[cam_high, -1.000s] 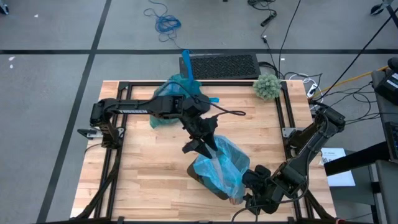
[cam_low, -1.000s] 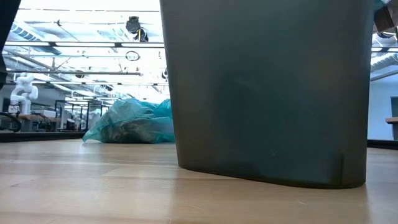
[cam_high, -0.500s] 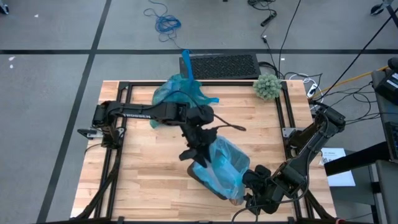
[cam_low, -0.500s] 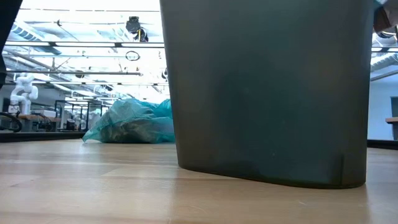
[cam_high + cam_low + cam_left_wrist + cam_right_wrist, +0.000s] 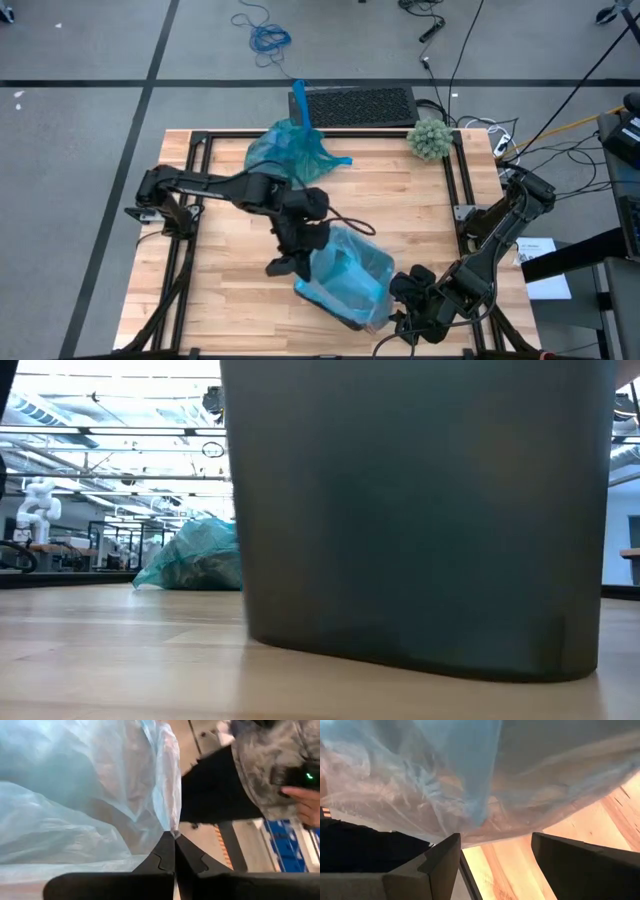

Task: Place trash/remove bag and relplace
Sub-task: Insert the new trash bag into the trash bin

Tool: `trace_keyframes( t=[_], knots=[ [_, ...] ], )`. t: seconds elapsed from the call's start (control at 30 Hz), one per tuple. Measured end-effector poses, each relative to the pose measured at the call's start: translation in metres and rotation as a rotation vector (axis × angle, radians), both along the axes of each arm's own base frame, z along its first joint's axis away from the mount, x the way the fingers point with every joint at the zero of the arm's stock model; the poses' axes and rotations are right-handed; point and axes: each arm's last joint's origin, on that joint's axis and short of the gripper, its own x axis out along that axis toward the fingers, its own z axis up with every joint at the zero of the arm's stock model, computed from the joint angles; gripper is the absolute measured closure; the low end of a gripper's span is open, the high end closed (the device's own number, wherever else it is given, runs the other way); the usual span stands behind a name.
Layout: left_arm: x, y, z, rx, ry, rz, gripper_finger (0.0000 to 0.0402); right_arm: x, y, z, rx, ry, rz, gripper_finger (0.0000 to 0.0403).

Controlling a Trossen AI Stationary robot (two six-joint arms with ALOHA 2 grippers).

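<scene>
High view, left claw (image 5: 292, 262) closed at bag (image 5: 350, 275) edge

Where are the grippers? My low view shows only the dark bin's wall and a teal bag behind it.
Observer: The left gripper is at the left rim of the bin, shut on the edge of the light blue liner.
Operator: And the right one?
Observer: The right gripper is at the bin's opposite side, open. The liner film is just ahead of its fingers and nothing is between them.
Operator: Is that teal bag closed up?
Observer: From above, the teal bag lies near the table's far edge. Its top is bunched, with loose tails sticking out. I cannot make out a knot.
</scene>
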Motion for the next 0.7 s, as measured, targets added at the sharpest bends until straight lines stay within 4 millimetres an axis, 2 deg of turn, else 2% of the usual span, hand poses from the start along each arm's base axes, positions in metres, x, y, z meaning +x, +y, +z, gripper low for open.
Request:
trace_keyframes(
  t=[0.23,0.47,0.7],
  knots=[
    [-0.011,-0.013,0.023,0.052,0.003,0.107,0.0401,0.000,0.000,0.000,-0.008,-0.003,0.013,0.0165],
    [-0.023,-0.042,0.019,0.116,0.105,0.146,0.0401,0.000,0.000,0.000,-0.006,-0.002,0.011,0.0165],
    [-0.035,-0.056,0.014,0.210,0.190,0.227,0.0401,0.000,0.000,0.000,-0.007,-0.005,0.016,0.0165]
  ],
)
